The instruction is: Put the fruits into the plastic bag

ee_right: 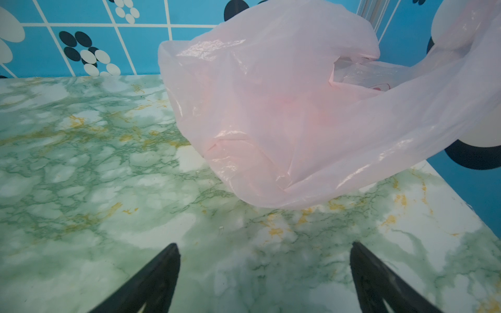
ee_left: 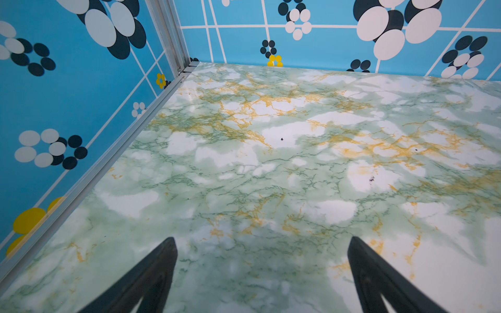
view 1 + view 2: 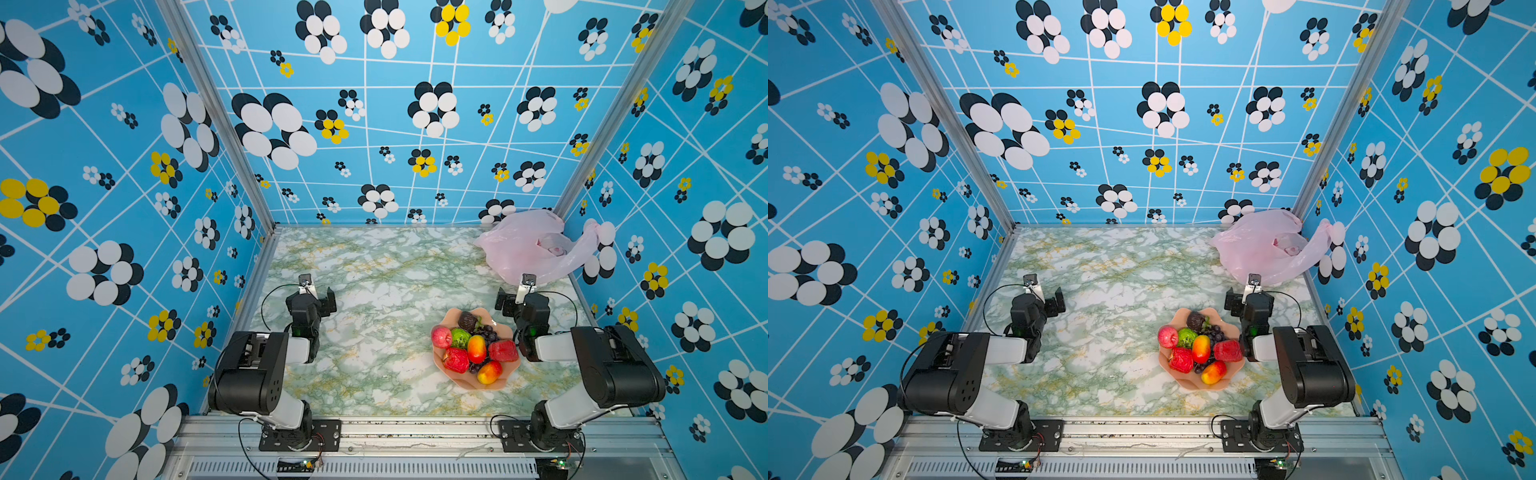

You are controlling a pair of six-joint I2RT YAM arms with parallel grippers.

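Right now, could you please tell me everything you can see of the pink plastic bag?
The plastic bag is thin, translucent pale pink film, crinkled and glossy. It lies slumped in the far right corner of the table, mouth partly open, one loop handle draped against the right wall. A small red print shows near the mouth. Nothing bulky shows inside. Only table and wall seem to touch it.

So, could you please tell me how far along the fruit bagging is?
Done: nothing yet; the fruits sit heaped in the bowl, and the plastic bag lies apart in the far corner. In hand: nothing; both arms' jaws stand open, empty. Left: every fruit.
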